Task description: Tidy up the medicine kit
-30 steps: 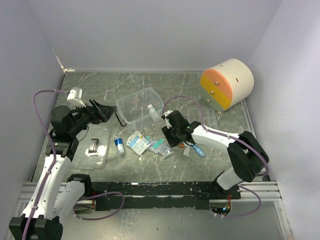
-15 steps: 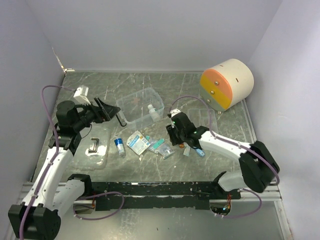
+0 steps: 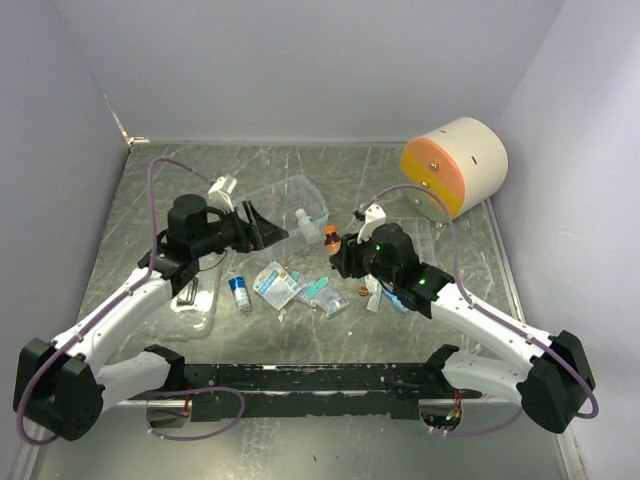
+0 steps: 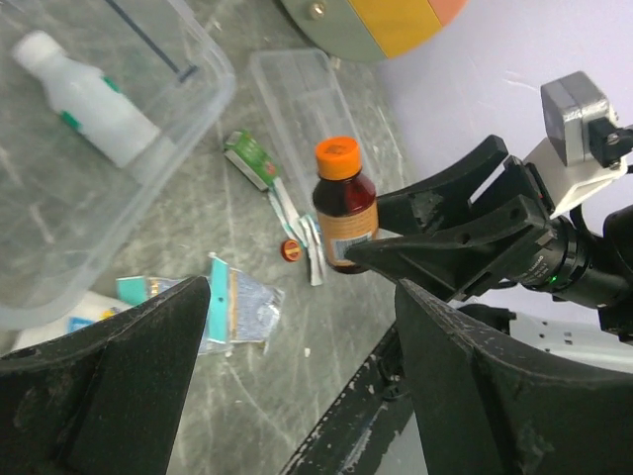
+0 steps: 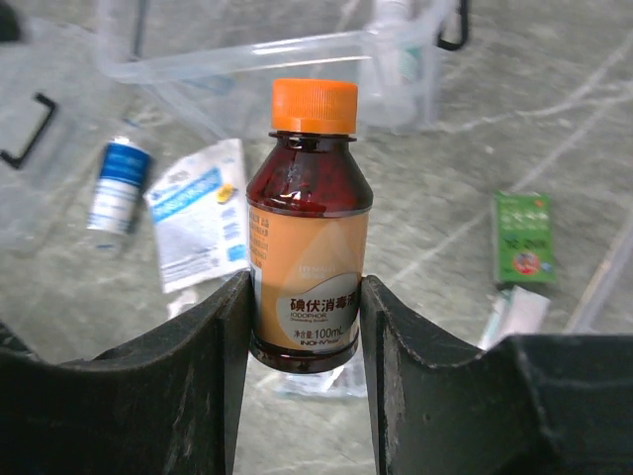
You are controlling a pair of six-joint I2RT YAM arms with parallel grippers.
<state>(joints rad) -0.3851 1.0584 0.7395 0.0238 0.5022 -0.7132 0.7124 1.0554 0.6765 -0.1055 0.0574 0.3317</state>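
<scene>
The right fingers (image 3: pixel 338 252) are clamping a brown bottle (image 5: pixel 308 262) with an orange cap, pressing on both sides of its label and holding it upright above the surface (image 3: pixel 180 180). The left fingers (image 3: pixel 263 226) are spreading wide with nothing between them, hovering at the near left corner of the medicine kit box (image 3: pixel 310 195) and pointing toward 3 o'clock, at the bottle.

In the top view the clear box is sitting at about 10 o'clock from the held bottle, just beside it, and a small white bottle (image 3: pixel 303 221) is lying inside it at the right end. The box's lid (image 3: pixel 205 305), with its black handle up, is lying flat at about 8 o'clock from the box, partly under the left arm. The divided tray (image 4: pixel 297 89) is resting at about 3 o'clock from the box, behind the right arm.

Between lid and tray, a blue-labelled vial (image 3: pixel 239 291), a white-and-blue sachet (image 3: pixel 276 284) and teal packets (image 3: pixel 322 293) are lying loose on the surface. A cream cylinder (image 3: pixel 455 167) is standing at 2 o'clock.
</scene>
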